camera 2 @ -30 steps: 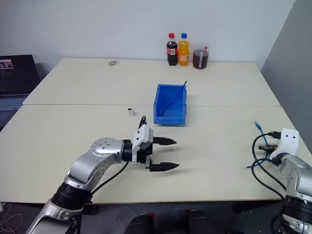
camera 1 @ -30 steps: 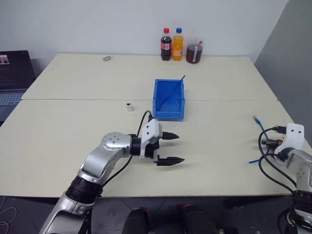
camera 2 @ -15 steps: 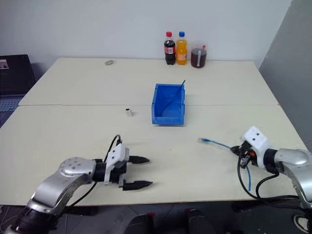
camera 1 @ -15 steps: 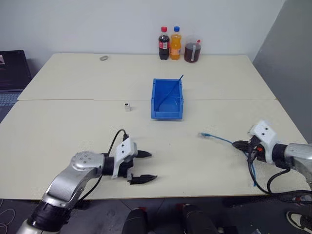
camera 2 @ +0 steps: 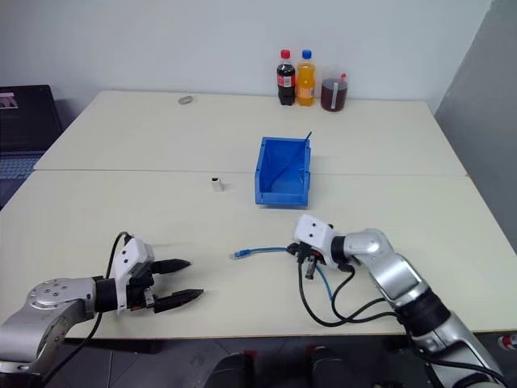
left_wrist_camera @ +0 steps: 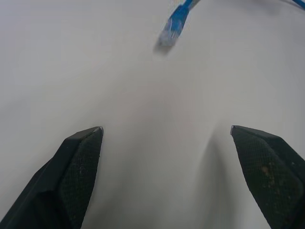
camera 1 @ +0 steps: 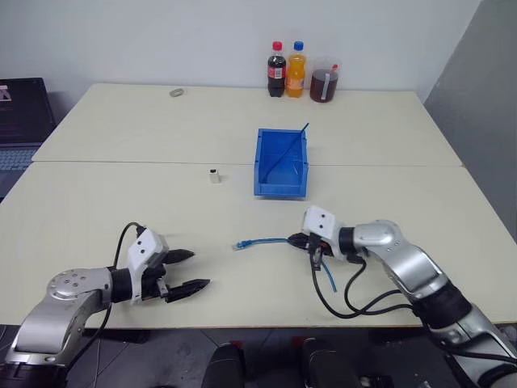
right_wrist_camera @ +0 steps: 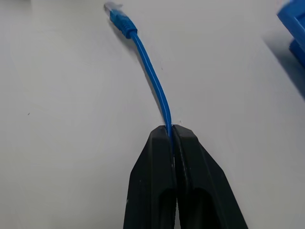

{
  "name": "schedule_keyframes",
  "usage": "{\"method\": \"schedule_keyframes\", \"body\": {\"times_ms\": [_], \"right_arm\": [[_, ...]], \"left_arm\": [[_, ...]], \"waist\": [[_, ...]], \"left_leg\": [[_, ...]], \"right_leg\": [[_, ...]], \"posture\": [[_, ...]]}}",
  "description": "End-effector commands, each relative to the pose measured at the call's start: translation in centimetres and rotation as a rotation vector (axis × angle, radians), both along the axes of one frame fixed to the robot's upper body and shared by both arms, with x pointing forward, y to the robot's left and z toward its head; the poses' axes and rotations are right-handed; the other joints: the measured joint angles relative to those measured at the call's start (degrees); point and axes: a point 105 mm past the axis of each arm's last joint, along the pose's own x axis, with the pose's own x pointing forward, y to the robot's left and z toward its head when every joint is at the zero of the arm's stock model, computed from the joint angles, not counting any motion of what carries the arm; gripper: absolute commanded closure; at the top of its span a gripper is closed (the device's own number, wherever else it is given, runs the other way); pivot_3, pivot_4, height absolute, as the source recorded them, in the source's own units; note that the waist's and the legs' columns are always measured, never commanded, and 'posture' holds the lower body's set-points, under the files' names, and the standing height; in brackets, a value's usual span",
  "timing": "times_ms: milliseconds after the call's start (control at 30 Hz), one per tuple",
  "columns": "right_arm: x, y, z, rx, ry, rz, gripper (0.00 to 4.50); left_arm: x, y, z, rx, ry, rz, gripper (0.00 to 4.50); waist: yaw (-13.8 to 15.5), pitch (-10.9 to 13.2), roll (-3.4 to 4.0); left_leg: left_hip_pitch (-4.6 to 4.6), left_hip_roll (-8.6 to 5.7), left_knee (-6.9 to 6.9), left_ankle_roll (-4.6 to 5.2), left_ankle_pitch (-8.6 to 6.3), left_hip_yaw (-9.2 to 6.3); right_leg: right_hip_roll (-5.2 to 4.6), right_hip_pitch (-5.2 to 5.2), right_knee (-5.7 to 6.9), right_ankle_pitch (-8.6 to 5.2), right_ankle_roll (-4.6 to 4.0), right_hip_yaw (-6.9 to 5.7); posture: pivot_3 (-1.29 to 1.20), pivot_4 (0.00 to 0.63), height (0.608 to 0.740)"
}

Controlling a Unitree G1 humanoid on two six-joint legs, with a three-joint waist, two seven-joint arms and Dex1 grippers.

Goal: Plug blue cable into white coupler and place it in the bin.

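Note:
My right gripper (camera 1: pixel 296 241) is shut on the blue cable (camera 1: pixel 262 241) at mid-length, just above the near middle of the table. The cable's free plug (right_wrist_camera: pixel 116 13) juts out to the left, and its other end trails from the gripper toward the near edge. At the front left my left gripper (camera 1: pixel 192 270) stands open with nothing between its fingers (left_wrist_camera: pixel 78 162); the plug end (left_wrist_camera: pixel 174 26) lies ahead of it. The white coupler (camera 1: pixel 214 176) stands on the table left of the bin (camera 1: pixel 280 164), a blue tray at the table's centre.
A thin dark rod (camera 1: pixel 292 142) leans inside the bin. Two bottles (camera 1: pixel 286 70) and a jug of dark liquid (camera 1: pixel 325 84) stand at the far edge. A small grey ring (camera 1: pixel 175 93) lies at the far left. A laptop (camera 1: pixel 23 113) sits beyond the left edge.
My right gripper has swept from the right edge to the near middle, carrying the cable. The left gripper has drawn back to the front left, still open.

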Motion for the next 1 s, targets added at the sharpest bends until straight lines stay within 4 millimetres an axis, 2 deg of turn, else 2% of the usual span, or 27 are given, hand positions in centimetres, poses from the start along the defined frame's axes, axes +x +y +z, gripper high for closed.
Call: {"method": "schedule_keyframes", "body": {"times_ms": [33,100,133,167,400,433,467,533,600,633,833,1000], "right_arm": [[0.6,1.0,0.7,-0.014,-0.078,0.061,4.47],[0.9,1.2,0.5,-0.053,-0.104,0.092,4.47],[0.9,1.3,0.5,-0.064,-0.109,0.105,4.02],[0.8,1.2,0.4,-0.073,-0.107,0.122,3.95],[1.0,-0.3,1.4,-0.069,-0.121,0.104,2.1],[0.8,-0.7,1.6,-0.07,-0.109,0.106,1.74],[0.4,-1.0,1.8,-0.059,-0.087,0.11,1.59],[-1.4,-1.6,2.9,0.004,-0.007,0.138,1.04],[-3.5,-1.8,4.2,0.096,0.097,0.152,1.04],[-3.9,-1.9,4.5,0.113,0.112,0.143,1.04],[-5.1,-1.9,4.2,0.123,0.132,0.079,1.04],[-5.4,-1.7,4.0,0.122,0.129,0.051,1.04]], "left_arm": [[0.3,0.7,0.7,0.019,-0.036,0.011,0.0],[0.4,0.8,0.6,0.021,-0.037,0.012,0.0],[0.4,0.8,0.5,0.02,-0.037,0.012,0.0],[0.5,0.8,0.4,0.018,-0.037,0.014,0.0],[1.4,1.0,-0.1,0.001,-0.037,0.023,0.0],[1.5,1.0,-0.2,-0.002,-0.038,0.021,0.0],[1.7,1.0,-0.2,-0.004,-0.04,0.02,0.0],[2.3,0.9,-0.3,-0.011,-0.044,0.023,0.0],[3.3,0.5,-0.6,-0.01,-0.048,0.027,0.0],[3.7,0.3,-0.7,-0.01,-0.049,0.025,0.0],[5.9,-1.9,-1.1,-0.04,-0.045,-0.012,0.0],[6.9,-3.6,-1.6,-0.041,-0.028,-0.063,0.0]], "waist": [[0.11,0.0,0.0],[0.16,0.0,0.0],[0.16,0.0,0.0],[0.15,0.0,0.0],[0.14,0.0,0.0],[0.13,0.0,0.0],[0.17,0.0,0.01],[0.48,0.0,0.0],[1.07,0.0,0.01],[1.26,0.0,0.01],[1.63,-0.07,0.02],[1.72,-0.12,0.04]], "left_leg": [[-0.02,0.0,0.0,0.0,0.0,-0.02],[-0.02,0.01,0.01,0.0,0.0,-0.05],[-0.02,0.01,0.0,0.0,0.0,-0.05],[-0.02,0.0,0.01,0.0,0.0,-0.04],[-0.02,0.01,0.1,0.0,0.0,-0.09],[-0.02,0.01,0.11,0.0,0.0,-0.11],[-0.01,0.01,0.12,0.0,0.0,-0.12],[-0.02,0.0,0.12,0.0,0.01,-0.13],[-0.02,-0.03,0.12,0.0,0.01,-0.17],[-0.02,-0.02,0.13,0.0,0.0,-0.18],[-0.01,-0.02,0.25,0.02,0.02,-0.29],[-0.01,-0.06,0.3,0.05,0.05,-0.27]], "right_leg": [[0.0,-0.01,0.01,0.06,-0.11,-0.03],[0.0,-0.01,0.03,0.06,-0.14,-0.07],[0.0,-0.01,0.03,0.06,-0.15,-0.07],[0.0,-0.02,0.05,0.06,-0.15,-0.06],[0.03,-0.07,0.34,0.04,-0.2,-0.11],[0.03,-0.07,0.36,0.04,-0.2,-0.13],[0.04,-0.07,0.36,0.04,-0.2,-0.13],[0.03,-0.06,0.37,0.04,-0.2,-0.14],[0.03,-0.05,0.37,0.04,-0.2,-0.17],[0.03,-0.03,0.38,0.04,-0.2,-0.18],[0.1,0.03,0.41,-0.03,0.08,-0.23],[0.09,0.05,0.42,0.0,0.15,-0.2]], "posture": [[0.0,0.15,0.74],[0.0,0.15,0.74],[0.0,0.15,0.74],[0.0,0.15,0.74],[0.0,0.15,0.74],[0.0,0.15,0.74],[0.0,0.15,0.74],[0.0,0.15,0.74],[0.0,0.15,0.74],[0.0,0.15,0.74],[0.0,0.15,0.74],[0.0,0.15,0.74]]}}
